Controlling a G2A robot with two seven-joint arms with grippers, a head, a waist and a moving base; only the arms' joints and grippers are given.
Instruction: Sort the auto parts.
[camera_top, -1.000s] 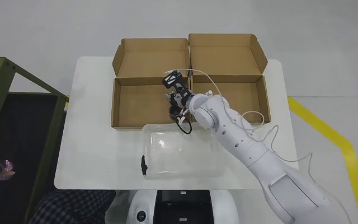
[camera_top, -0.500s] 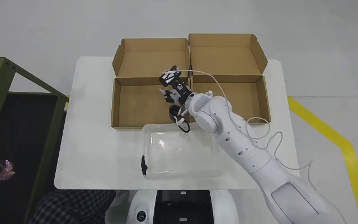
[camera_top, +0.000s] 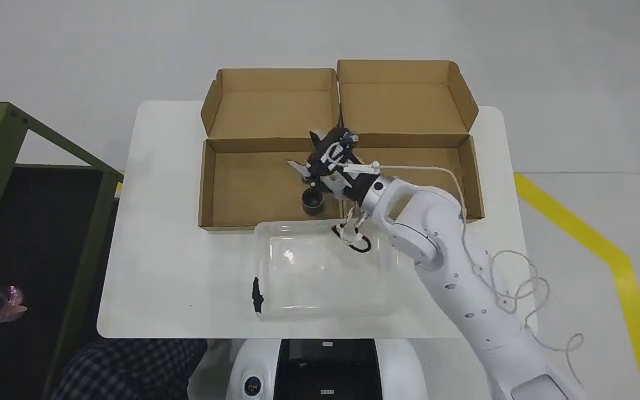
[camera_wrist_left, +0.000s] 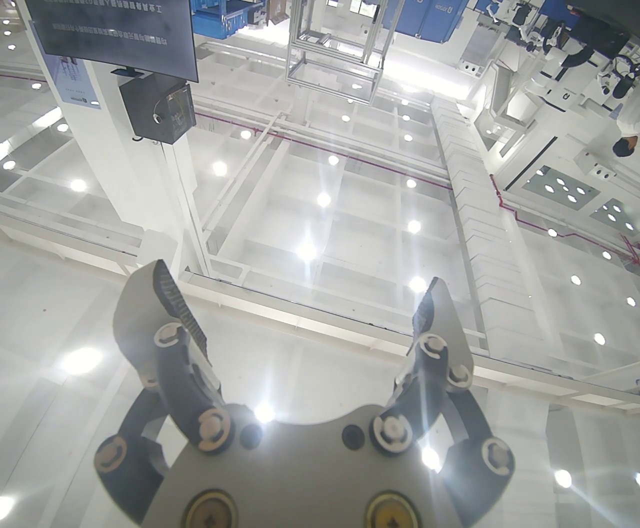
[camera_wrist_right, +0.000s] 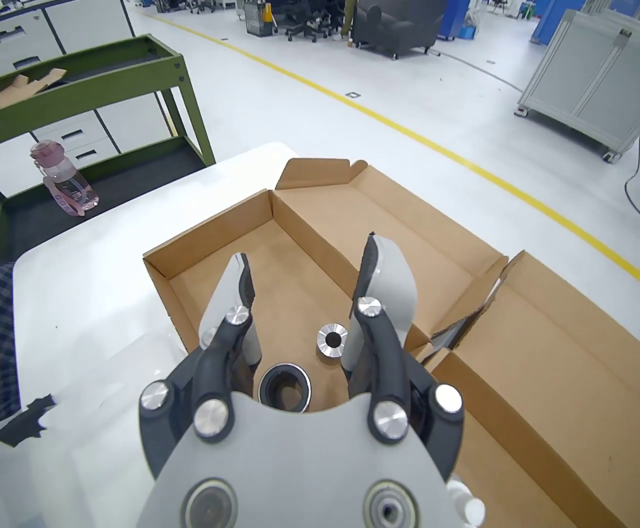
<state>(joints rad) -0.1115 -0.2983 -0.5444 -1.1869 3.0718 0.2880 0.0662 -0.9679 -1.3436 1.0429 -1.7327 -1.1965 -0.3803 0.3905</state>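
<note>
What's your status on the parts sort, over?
Right claw open, empty, over the cardboard box. Left claw open, empty, pointing at the ceiling. Dark ring and silver bushing lie apart on that box's floor. Nothing between right claw and them.

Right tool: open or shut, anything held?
Open and empty: the right tool has its fingers apart above the box, nothing between them; a ring and a bushing lie on its floor.

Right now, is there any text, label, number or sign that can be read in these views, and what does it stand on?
Hanging dark screen: rows of white characters, too small to read.
Poster on the pillar: print blurred, unreadable.
Pink bottle: dark letters, too small to read in full.
Cardboard boxes: no print visible.
</note>
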